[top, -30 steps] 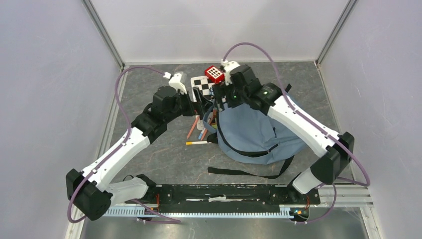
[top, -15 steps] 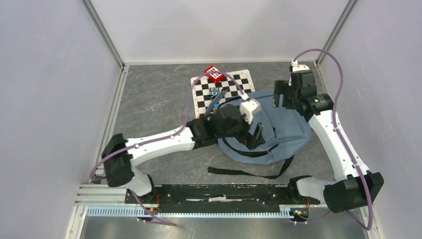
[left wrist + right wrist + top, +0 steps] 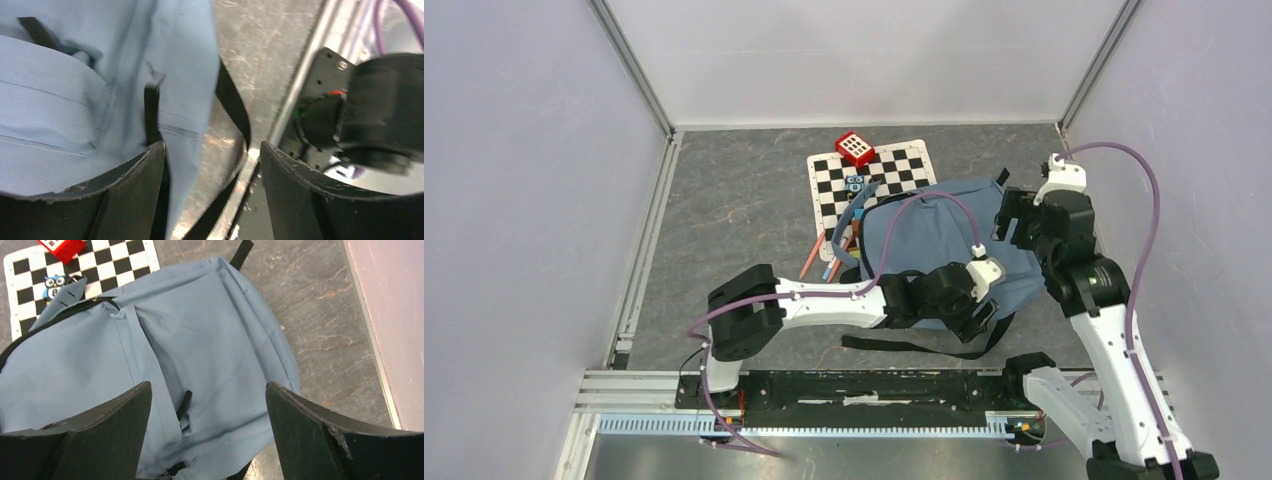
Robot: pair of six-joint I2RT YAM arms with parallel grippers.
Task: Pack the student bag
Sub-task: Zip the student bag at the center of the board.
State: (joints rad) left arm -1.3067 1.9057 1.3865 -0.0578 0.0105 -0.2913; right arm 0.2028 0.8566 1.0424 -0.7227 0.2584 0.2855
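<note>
The student bag [image 3: 929, 235], a soft blue-grey backpack with black straps, lies right of the table's centre. My left gripper [image 3: 986, 310] reaches across to the bag's near right edge. In the left wrist view it [image 3: 212, 167] stands open, with the bag's hem [image 3: 185, 125] and a black strap [image 3: 232, 105] below the gap. My right gripper [image 3: 1012, 218] hovers over the bag's right side. In the right wrist view it [image 3: 207, 402] is open above the bag's front panel [image 3: 210, 335], gripping nothing.
A checkerboard mat [image 3: 894, 165] lies behind the bag, with a red block [image 3: 855, 148] and a small owl toy [image 3: 855, 184] on it. Pencils [image 3: 819, 262] lie at the bag's left. A loose black strap [image 3: 924, 346] trails toward the base rail [image 3: 874, 385].
My left arm has swung from the bag's middle to its near right edge, jaws narrowing a little. My right arm has drawn back rightward, and the pencils show again.
</note>
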